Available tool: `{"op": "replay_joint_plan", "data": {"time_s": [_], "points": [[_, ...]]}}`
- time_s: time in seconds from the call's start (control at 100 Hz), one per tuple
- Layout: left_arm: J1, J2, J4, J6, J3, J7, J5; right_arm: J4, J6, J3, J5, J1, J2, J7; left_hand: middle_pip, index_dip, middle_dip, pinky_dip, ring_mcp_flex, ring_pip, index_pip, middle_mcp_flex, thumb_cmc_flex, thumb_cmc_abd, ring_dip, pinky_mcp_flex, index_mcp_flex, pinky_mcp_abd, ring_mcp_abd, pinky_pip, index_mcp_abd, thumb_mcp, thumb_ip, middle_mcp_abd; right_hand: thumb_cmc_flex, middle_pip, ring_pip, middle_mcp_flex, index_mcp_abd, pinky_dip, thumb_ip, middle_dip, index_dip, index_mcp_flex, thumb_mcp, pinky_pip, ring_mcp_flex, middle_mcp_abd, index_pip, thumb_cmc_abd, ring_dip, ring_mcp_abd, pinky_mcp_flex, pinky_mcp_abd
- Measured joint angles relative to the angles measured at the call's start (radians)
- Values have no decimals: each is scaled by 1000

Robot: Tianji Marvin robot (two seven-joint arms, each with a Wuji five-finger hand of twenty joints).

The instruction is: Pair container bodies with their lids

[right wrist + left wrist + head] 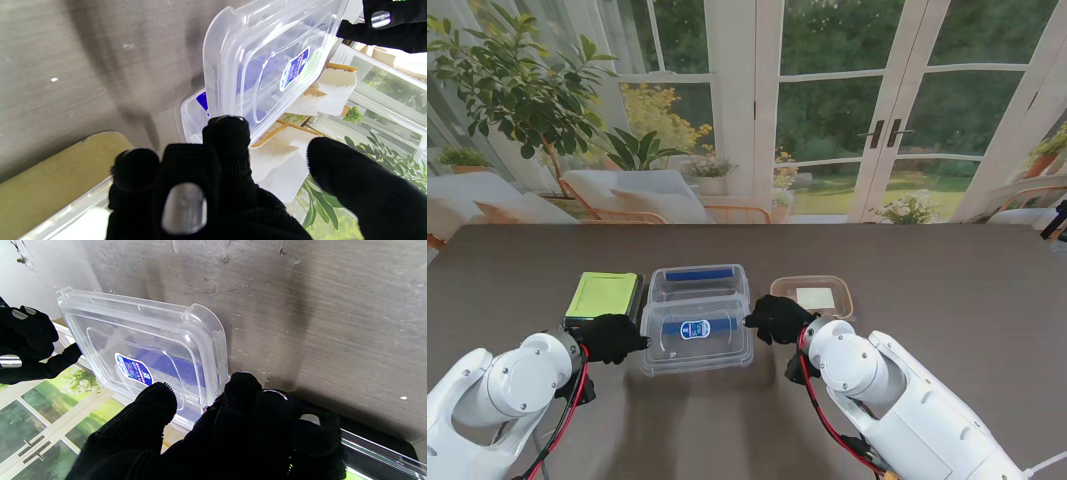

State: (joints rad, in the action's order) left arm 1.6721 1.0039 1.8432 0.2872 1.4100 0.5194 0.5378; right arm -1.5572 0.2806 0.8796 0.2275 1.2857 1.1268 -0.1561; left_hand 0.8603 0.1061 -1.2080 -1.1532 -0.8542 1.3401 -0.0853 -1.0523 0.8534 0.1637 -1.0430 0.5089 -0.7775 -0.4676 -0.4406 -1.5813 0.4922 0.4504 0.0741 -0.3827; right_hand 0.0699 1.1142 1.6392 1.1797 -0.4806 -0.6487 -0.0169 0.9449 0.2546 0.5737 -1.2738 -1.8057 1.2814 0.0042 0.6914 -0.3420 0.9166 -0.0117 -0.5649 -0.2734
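Nearest me, the two white arms rise from the bottom corners of the stand view. The left hand (pixel 610 337) and the right hand (pixel 776 319), both in black gloves, grip opposite short ends of a clear lid (pixel 696 334) with a blue label. In the left wrist view the fingers (pixel 243 396) clamp the lid's edge, thumb on the top face. In the right wrist view a fingertip (pixel 227 130) presses on the other end, the thumb spread apart beside it. The lid is held over the near part of a clear tub (pixel 699 283) with blue inside. Left of the tub, just beside it, lies a dark container with a yellow-green top (pixel 603 296). Right of it sits a small tan tray (pixel 815 296). All stand on the brown table (pixel 947 290).
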Motion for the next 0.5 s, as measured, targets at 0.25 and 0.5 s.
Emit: {"op": "replay_joint_plan", "data": {"time_s": [0.25, 0.5], "points": [[-71, 1, -67, 20, -38, -6, -25, 67, 0, -23, -42, -68, 19, 4, -1, 0, 0, 0, 0, 0, 0, 0, 0, 0, 0, -1, 0, 0, 0, 0, 0, 0, 0, 0, 0, 0, 0, 0, 0, 0, 0, 0, -1, -1, 0, 0, 0, 2, -15, 0, -4, -4, 0, -1], [-156, 3, -139, 26, -68, -14, -43, 146, -5, -53, -85, -141, 41, 13, -2, 0, 0, 0, 1, -1, -1, 0, 0, 0, 0, -8, 0, 0, -1, 0, -4, 0, 0, 1, 0, 1, 0, 0, 23, 0, 0, 0, -2, -1, 0, 0, 0, 4, -23, 0, -8, -6, 0, -2]]}}
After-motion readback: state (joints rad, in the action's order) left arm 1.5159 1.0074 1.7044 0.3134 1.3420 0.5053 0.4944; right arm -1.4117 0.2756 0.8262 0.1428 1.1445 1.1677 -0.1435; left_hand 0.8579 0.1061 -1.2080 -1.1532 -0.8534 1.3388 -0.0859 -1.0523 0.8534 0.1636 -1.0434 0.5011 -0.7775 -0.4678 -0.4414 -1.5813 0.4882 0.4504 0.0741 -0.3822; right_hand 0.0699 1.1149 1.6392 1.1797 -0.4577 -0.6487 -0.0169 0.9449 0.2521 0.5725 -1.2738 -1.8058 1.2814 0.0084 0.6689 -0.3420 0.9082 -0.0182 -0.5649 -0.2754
